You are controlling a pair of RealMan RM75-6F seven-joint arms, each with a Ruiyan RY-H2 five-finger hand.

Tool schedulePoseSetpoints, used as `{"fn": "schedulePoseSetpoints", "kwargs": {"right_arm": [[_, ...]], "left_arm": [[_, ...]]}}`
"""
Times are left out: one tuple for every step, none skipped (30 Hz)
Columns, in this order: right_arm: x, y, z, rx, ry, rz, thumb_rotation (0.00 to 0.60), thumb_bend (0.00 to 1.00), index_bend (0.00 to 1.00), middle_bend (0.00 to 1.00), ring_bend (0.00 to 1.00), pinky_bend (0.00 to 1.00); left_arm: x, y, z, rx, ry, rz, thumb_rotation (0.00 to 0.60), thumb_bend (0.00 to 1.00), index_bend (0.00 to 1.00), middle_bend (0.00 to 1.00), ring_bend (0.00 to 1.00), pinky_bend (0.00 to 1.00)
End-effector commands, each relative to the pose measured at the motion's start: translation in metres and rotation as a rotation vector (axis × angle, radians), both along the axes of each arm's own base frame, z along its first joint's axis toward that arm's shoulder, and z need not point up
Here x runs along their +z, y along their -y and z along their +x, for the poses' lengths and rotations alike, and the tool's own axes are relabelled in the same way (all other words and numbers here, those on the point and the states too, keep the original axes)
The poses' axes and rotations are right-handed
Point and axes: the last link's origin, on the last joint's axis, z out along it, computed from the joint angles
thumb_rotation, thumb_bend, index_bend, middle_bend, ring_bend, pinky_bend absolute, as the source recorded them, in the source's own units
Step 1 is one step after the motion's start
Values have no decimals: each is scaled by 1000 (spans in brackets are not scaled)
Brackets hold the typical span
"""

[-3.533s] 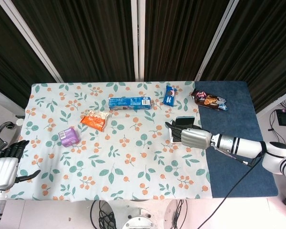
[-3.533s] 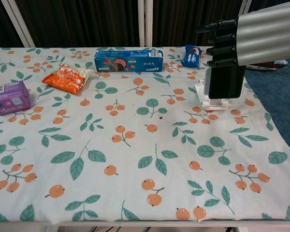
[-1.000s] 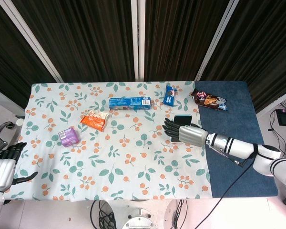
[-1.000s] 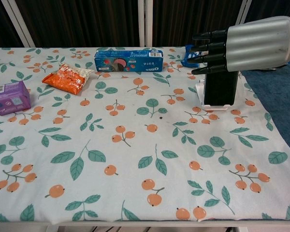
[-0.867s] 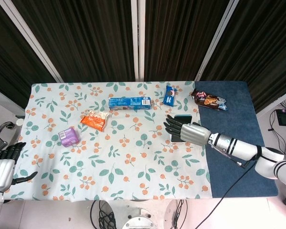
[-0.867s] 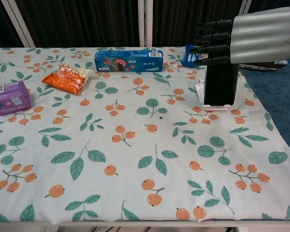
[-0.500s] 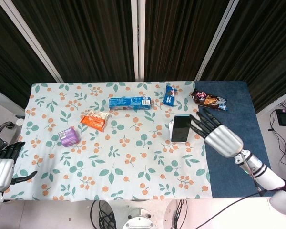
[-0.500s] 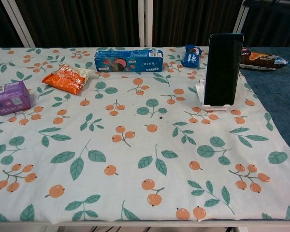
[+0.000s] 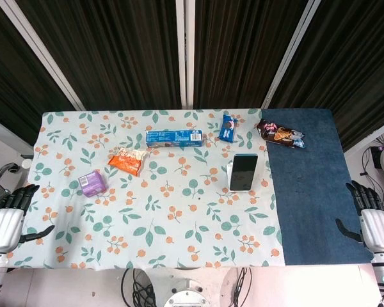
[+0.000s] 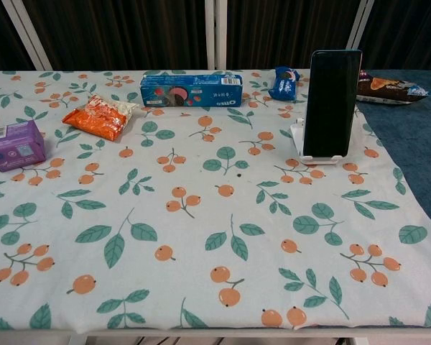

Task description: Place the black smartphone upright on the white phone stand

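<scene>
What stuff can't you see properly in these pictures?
- White phone stand: in the chest view the black smartphone covers most of it.
- Left hand and right hand: only in the head view, at its edges; absent from the chest view.
- Purple box: chest view, print too small to read.

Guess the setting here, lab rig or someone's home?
Probably a lab data-collection rig: black curtains close off the back, loose cables hang under the table's front edge, and snack packs like the Oreo box lie spread out as props on the floral tablecloth.
</scene>
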Motion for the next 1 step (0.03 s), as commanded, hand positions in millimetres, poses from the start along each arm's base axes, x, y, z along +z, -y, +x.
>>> {"fn": "schedulePoseSetpoints", "kwargs": {"right_arm": [[-7,-14,-11,-44,-35,-32,600,235,0,0,0,0]], "left_arm": [[0,0,0,-1,0,-4,404,97,89,101,116,215]]}}
